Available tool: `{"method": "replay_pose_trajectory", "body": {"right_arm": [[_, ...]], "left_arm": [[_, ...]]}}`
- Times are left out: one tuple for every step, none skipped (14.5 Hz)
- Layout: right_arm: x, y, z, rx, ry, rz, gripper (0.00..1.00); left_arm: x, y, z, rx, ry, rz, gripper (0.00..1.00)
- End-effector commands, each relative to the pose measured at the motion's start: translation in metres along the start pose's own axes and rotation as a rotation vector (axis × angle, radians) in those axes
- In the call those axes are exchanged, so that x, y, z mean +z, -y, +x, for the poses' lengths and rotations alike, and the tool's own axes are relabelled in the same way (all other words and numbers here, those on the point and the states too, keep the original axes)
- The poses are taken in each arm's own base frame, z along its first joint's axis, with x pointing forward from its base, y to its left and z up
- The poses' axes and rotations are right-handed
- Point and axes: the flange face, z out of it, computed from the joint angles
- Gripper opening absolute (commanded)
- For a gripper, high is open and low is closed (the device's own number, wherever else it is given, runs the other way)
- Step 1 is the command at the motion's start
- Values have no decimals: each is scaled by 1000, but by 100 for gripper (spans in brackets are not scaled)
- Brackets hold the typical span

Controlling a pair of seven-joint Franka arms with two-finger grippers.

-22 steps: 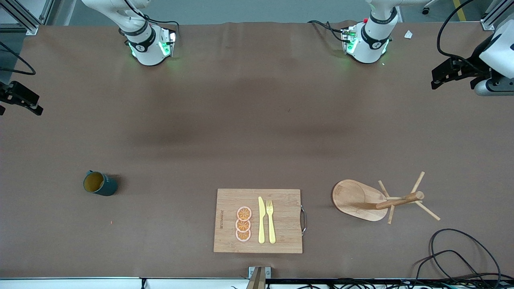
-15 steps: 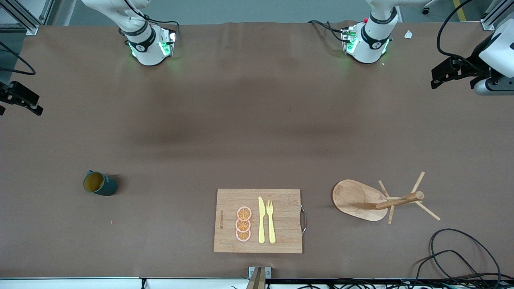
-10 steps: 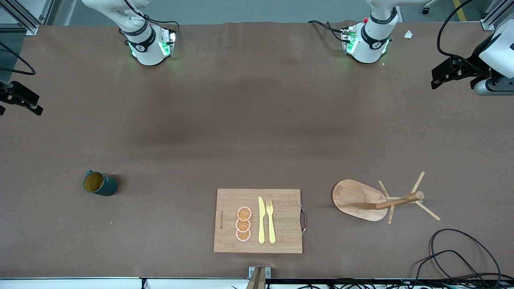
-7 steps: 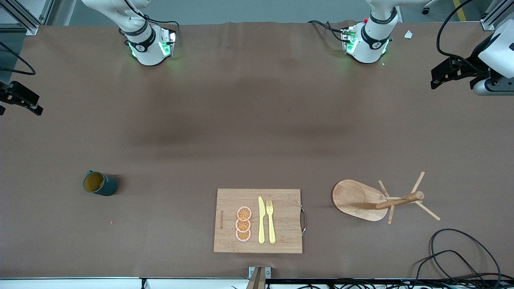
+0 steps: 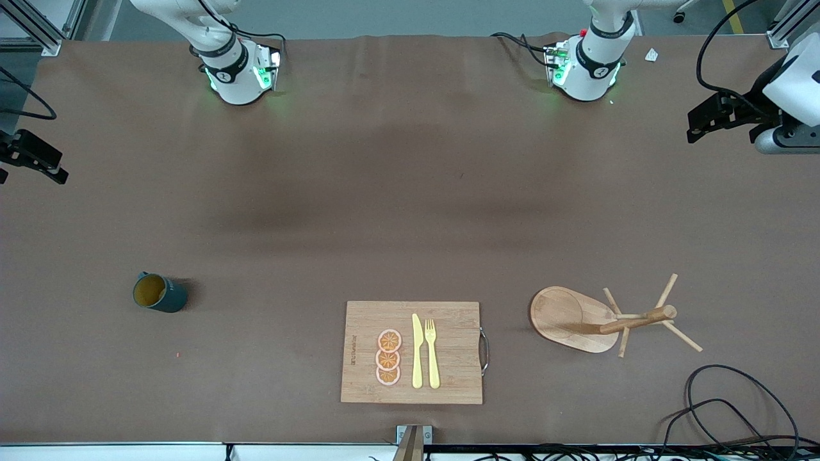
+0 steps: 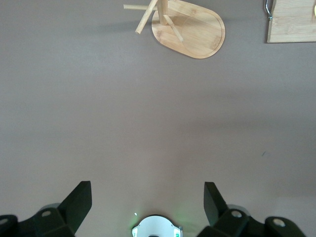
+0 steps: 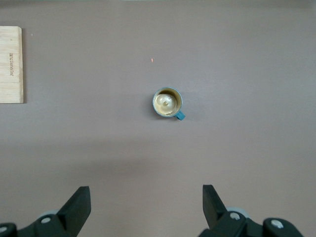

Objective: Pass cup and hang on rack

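The dark teal cup [image 5: 159, 292] stands upright on the brown table toward the right arm's end, its tan inside showing. In the right wrist view the cup [image 7: 167, 102] has its handle sticking out to one side. The bamboo rack [image 5: 570, 318] stands toward the left arm's end, with its post and thin pegs bare, and its oval base [image 6: 190, 27] also shows in the left wrist view. My right gripper [image 7: 145, 189] hangs high over bare table, open and well apart from the cup. My left gripper [image 6: 147, 186] hangs open and empty over bare table near its own arm's base.
A bamboo cutting board [image 5: 448, 326] lies between cup and rack, nearer the front camera. On it are orange slices [image 5: 388, 357], a yellow knife [image 5: 417, 352] and a fork [image 5: 432, 352]. Black cables [image 5: 724, 403] loop at the table corner by the rack.
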Motion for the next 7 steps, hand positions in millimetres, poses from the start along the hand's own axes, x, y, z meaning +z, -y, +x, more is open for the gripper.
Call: {"method": "replay_pose_trajectory", "body": {"right_arm": [[-6,-1,-6,-1,-10,-15,100],[-6,-1,-6,-1,-10,-15,100],[-6,-1,-6,-1,-10,-15,100],[-6,-1,-6,-1,-10,-15,100],[-6,-1,-6,-1,-10,-15,100],[-6,-2,-6,1,-10,-15,100],[-6,-2,-6,1,-10,-15,100]], "left_arm": [[-3,-5,3,25,0,-11,100],[-3,-6,3,26,-1,-10,100],[-3,-8,3,29,-1,-9,100],[-3,-9,3,31,-1,-11,100],[-3,-10,3,34,-1,-11,100],[-3,-10,3,34,-1,-9,100],[-3,-10,3,33,-1,-8,100]]}}
